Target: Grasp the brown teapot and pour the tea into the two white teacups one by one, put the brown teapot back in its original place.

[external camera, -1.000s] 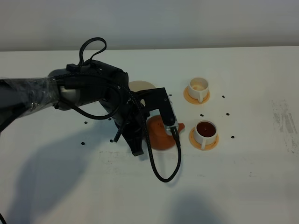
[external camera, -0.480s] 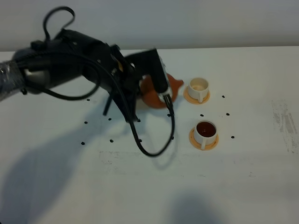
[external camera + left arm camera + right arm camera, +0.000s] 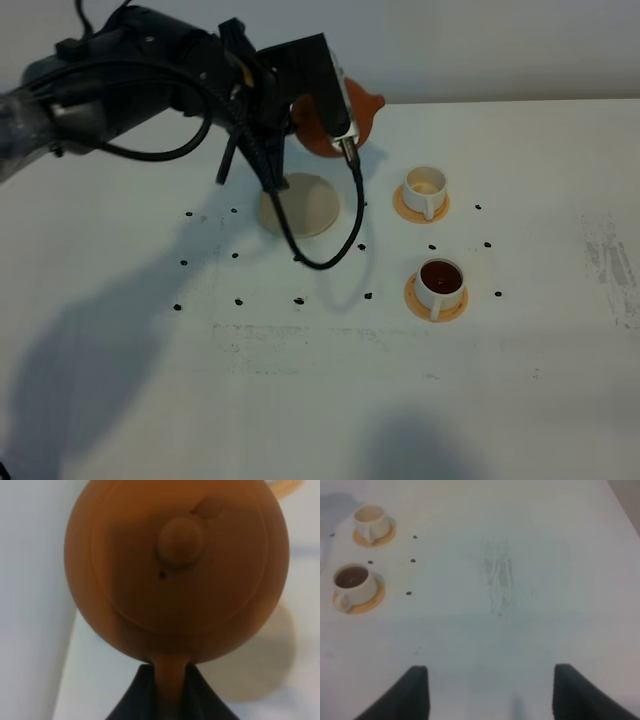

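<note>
Above the far edge of the table (image 3: 520,380), the teapot (image 3: 362,108) hung in the air, carried by the left gripper (image 3: 169,695). It was past the saucer (image 3: 305,205) and well apart from both cups, over neither.

- Grip: the left fingers were clenched on the handle (image 3: 170,672), right where it met the body. The right gripper (image 3: 490,695) was spread wide with nothing in it.
- Handling (my read): clay, so rigid and brittle, no bumps on set-down. With liquid inside, the weight will shift as it tips. The smooth handle could twist in the jaws. The lid (image 3: 180,542) looked loose-fit and may slide on a steep pour. The handle near the body is the right place to hold.
- Pointing: the spout (image 3: 379,100) faced the cups' side of the table. The handle-to-body axis ran straight out along the left fingers, with the lid facing the wrist camera. I couldn't call the exact tilt.
- Cups: the near cup (image 3: 440,278) held dark tea. The far cup (image 3: 426,188) looked pale inside, probably unfilled. Both sat on coasters (image 3: 408,295).
</note>
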You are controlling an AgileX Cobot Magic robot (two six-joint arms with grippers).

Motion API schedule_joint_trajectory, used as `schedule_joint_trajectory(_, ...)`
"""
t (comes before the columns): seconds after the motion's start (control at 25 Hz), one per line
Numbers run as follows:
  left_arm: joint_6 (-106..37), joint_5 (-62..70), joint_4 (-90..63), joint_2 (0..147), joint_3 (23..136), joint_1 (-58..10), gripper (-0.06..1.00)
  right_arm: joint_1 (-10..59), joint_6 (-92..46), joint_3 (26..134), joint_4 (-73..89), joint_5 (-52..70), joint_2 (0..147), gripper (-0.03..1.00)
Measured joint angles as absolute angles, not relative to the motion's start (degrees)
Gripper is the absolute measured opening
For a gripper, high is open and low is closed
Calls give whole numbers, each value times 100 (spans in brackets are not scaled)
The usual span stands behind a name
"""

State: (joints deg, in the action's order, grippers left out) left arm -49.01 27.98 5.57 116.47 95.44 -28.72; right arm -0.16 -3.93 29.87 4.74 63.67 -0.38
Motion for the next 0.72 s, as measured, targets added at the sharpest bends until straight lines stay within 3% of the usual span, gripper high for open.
schedule_joint_trajectory(0.32, -5077, 2763, 720, 12508, 10318, -2872, 8, -16, -397, 2987, 474, 6367, -38, 51)
schedule_joint_trajectory(0.72, -5731, 2468, 720, 12979, 10437, -2920, 8, -16, -405, 2987, 474, 6367, -38, 51)
